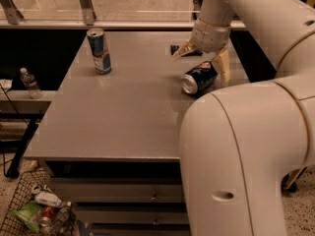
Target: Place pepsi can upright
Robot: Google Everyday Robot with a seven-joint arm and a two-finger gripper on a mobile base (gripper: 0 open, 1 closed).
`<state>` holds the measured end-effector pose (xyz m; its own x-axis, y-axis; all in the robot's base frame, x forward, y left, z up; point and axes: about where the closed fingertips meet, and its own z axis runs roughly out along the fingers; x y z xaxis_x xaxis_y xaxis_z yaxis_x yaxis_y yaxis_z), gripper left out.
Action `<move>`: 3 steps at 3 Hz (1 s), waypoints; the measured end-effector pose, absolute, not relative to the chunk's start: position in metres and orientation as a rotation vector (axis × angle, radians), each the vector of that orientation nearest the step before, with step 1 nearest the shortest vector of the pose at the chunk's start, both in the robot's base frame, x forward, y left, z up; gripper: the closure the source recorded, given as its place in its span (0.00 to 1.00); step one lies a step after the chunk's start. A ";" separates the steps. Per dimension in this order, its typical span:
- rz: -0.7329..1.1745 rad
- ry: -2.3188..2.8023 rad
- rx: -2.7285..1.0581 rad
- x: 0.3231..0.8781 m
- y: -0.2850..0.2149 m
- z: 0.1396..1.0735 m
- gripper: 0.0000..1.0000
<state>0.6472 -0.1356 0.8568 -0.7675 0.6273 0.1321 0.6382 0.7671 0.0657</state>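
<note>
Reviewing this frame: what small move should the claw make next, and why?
Probably lower the claw a little, so that its spread fingers come down on either side of the pepsi can. The can lies on its side on the table. The open claw hangs just over the can's far side and is not yet gripping it.

**No wording could be read on the desk (123,112).**
The pepsi can (198,77) lay on its side and showed only a pale logo patch; its lettering could not be made out. The tall blue-and-silver can (99,50) carried no readable print either. The gripper (204,58) hung just above the pepsi can, jaws spread.
</note>
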 end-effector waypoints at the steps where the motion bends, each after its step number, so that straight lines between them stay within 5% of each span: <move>1: -0.148 -2.846 -1.005 0.647 -0.133 0.849 0.18; 3: -0.139 -2.831 -0.963 0.644 -0.130 0.838 0.64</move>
